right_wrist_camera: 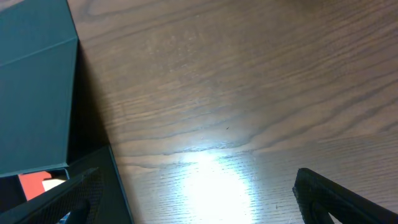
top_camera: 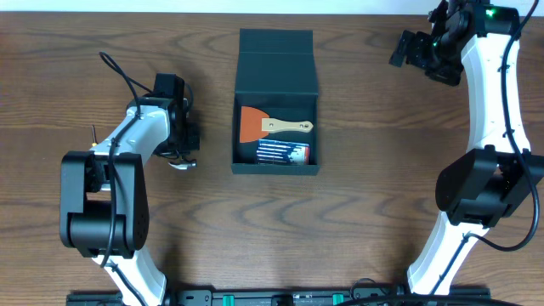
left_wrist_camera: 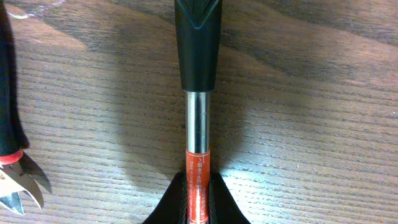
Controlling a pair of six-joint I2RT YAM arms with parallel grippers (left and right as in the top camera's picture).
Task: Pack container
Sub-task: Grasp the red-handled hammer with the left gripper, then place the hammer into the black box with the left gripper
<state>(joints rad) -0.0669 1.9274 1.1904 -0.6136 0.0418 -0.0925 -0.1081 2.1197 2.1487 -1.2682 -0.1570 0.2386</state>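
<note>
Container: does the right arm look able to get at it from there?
Probably yes: the right gripper is open and empty, the container lies open, and nothing stands between them.

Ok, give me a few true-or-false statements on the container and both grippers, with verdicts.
1. The container stands open, with its flap lid folded back. True.
2. The orange scraper lies on the table beside the container. False: it lies inside it.
3. The left gripper is shut on a tool's metal shaft. True.
4. The right gripper holds the blue case. False: it is open and empty, and the case lies in the container.
</note>
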